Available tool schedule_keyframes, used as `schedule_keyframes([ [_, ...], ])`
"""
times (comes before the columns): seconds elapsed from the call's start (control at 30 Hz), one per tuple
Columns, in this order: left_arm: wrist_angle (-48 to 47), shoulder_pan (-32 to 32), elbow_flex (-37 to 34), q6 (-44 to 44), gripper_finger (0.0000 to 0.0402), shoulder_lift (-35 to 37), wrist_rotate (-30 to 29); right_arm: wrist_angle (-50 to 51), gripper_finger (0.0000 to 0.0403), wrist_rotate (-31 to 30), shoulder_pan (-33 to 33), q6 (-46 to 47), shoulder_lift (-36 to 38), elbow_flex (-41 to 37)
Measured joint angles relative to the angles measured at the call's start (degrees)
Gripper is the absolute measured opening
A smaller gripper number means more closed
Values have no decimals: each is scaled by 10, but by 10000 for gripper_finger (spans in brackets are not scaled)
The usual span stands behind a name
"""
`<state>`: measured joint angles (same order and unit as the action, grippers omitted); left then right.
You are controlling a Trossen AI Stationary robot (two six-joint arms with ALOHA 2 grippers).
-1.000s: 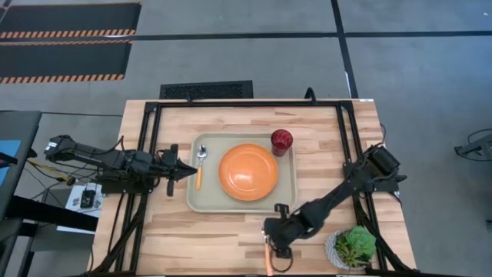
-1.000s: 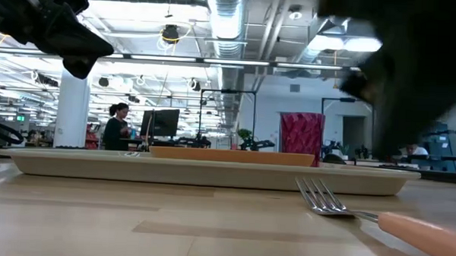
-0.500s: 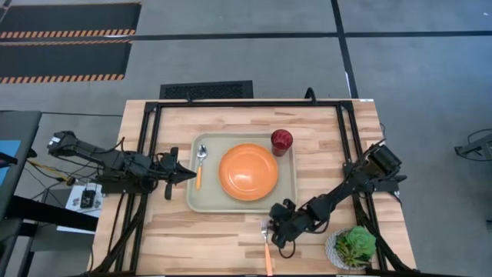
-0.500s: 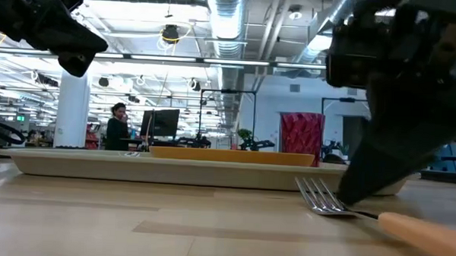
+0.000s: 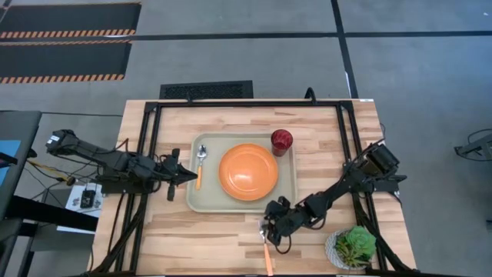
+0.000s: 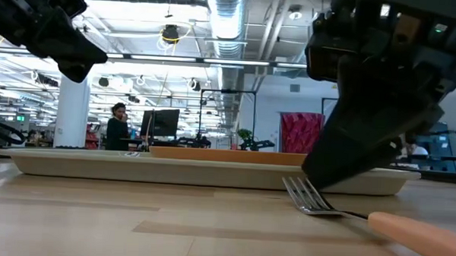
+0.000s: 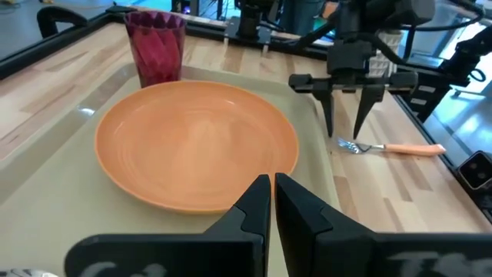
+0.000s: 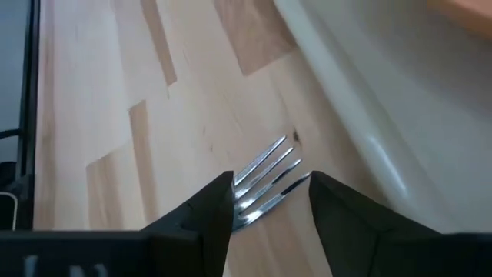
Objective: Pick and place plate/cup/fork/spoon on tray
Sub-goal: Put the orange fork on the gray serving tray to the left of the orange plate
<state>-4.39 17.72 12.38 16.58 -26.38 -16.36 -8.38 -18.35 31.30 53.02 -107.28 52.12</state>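
The pale tray (image 5: 286,196) holds the orange plate (image 5: 248,171), the dark-red cup (image 5: 281,141) at its far right corner and the spoon (image 5: 200,160) by its left rim. The fork (image 5: 267,256) lies on the bare wood just nearer than the tray, tines (image 8: 267,178) toward it and orange handle (image 7: 407,148) toward the near edge. My right gripper (image 8: 269,192) is open, pointing down, with one finger over the fork's neck and the other by the tine tips. My left gripper (image 7: 273,192) is shut and hovers at the tray's left rim. My right gripper comes at the fork from above, its two fingers (image 7: 332,115) spaced along the tine end and lying across the fork. I cannot tell whether either finger touches it. The fork lies flat on the table.
A white pot with a green plant (image 5: 354,248) stands at the near right corner, close to my right arm. A black frame (image 5: 150,154) runs around the work area. Bare wood (image 5: 200,238) lies left of the fork, between the tray and the near edge.
My right gripper has moved along the fork from over its handle toward the tray, and has come down over the tine end. The fork's tine end has shifted a little toward the table's left.
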Motion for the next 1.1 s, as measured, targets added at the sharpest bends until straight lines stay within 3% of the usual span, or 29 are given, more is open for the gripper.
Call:
schedule_keyframes([
  [0.23,13,0,0,0,9,-11,-1,-8,165,6,-17,-32,0,0],
  [0.63,13,0,0,0,9,-11,-1,-14,124,80,-26,-61,0,0],
  [1.1,13,0,0,0,9,-11,-1,3,60,96,-28,-70,0,1],
])
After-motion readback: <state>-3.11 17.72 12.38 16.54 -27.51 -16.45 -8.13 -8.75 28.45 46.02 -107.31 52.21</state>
